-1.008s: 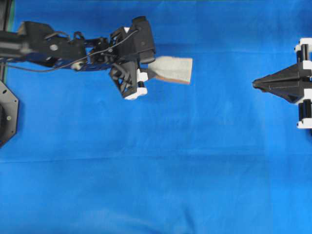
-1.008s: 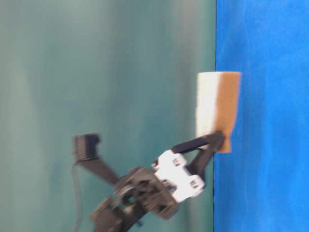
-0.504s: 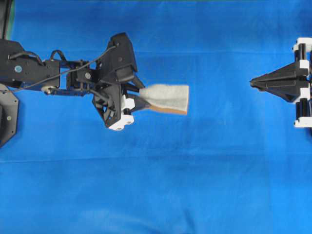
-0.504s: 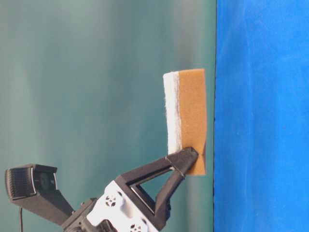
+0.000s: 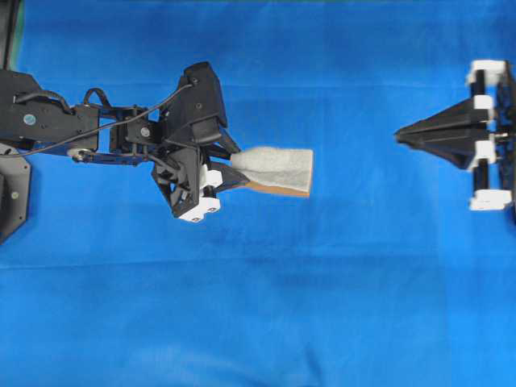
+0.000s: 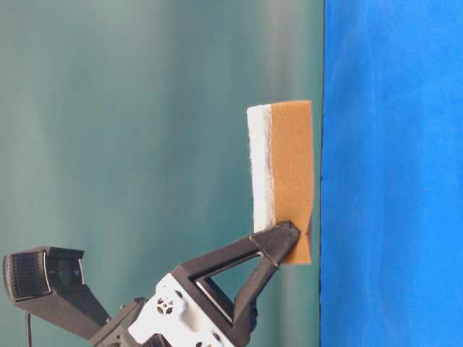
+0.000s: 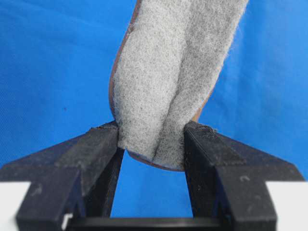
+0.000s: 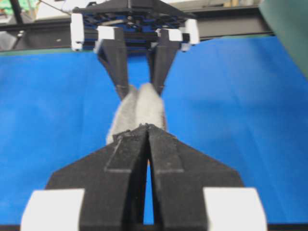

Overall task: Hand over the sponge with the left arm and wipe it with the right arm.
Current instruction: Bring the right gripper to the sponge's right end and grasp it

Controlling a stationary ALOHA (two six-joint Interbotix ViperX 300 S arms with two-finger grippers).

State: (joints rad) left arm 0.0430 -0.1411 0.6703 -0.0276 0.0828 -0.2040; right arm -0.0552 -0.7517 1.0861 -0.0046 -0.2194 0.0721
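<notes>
So the whole bench [image 5: 322,306] is just one big sheet of blue cloth, nothing lying on it that I can spot.

Biggest thing in view is the left arm [image 5: 97,133], stretched in from the left side of the overhead view and reaching toward the middle. Its gripper [image 7: 151,139] has the jaws clenched on one short end of the sponge [image 5: 274,169], hard enough that the pad creases down the middle in the left wrist view. I'd guess it grabs the end on purpose: that leaves most of the pad sticking out free toward the right, so there's something for the other arm to take.

The right arm [image 5: 476,137] is way over on the right edge, well apart from the sponge, with a big gap of bare cloth between them. Its gripper [image 8: 147,132] points straight at the sponge, and the jaws are pressed together with nothing between them. It lines up nicely with the pad in the right wrist view, which looks like setup for the handover, but the jaws will need to spread before they can take anything.

The sponge itself is up in the air, clear of the cloth as far as the table-level view shows. Grey-white fuzzy side faces up, orange-brown layer underneath facing the bench. Held roughly level and out in the open like that, it looks like an easy target.

My read: handover not done yet, wiping not started.
</notes>
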